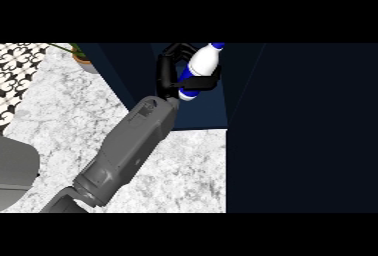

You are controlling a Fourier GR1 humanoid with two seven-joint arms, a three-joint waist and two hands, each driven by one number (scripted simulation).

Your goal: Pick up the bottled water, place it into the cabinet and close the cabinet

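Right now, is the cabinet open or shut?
Open: the cabinet shows its dark interior, and the hand holds the bottled water in that opening.

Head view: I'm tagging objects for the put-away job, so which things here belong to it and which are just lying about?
Belongs to the job:
bottled water
left hand, curled round the bottle
cabinet

Just lying about:
potted plant
counter

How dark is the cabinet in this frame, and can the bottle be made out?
Head view: the cabinet is almost black, with little detail; the black left hand nearly merges with it; the white-and-blue bottled water stands out clearly; the marble counter is evenly lit, without glare.
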